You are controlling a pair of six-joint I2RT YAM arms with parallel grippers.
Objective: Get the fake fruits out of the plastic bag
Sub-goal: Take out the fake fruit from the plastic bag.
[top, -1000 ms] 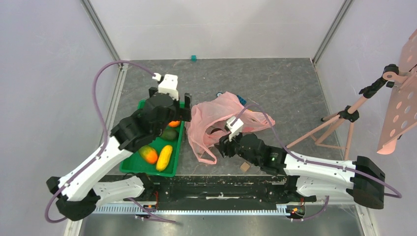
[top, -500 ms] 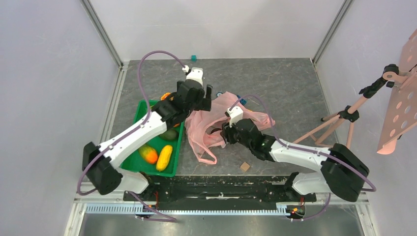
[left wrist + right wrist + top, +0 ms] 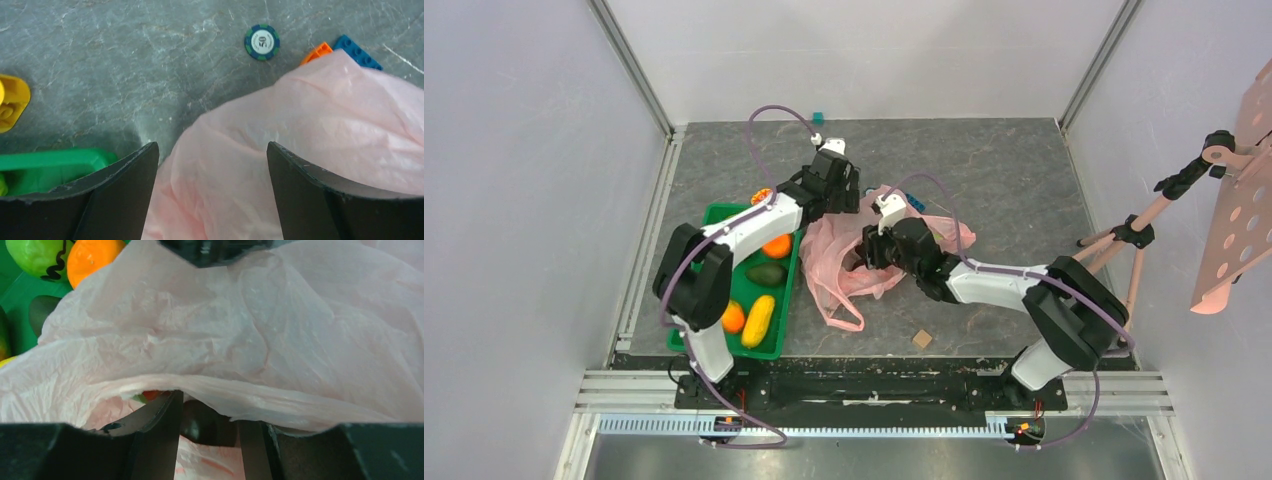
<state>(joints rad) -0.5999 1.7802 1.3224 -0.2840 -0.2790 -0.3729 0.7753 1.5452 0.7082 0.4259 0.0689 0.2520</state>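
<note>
Hovering over the bag (image 3: 832, 245) at its far left edge, the left gripper (image 3: 212, 150) is spread wide; the right gripper (image 3: 210, 410) sits at its mouth, grip unclear.

Plain white walls (image 3: 874, 50) enclose a grey marbled table (image 3: 1004, 165), with a pink tripod stand (image 3: 1132, 232) at right.

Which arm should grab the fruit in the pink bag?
Right. The right gripper is at the mouth of the thin pink plastic bag, red fruit peeking inside; the left gripper hovers open outside.
</note>
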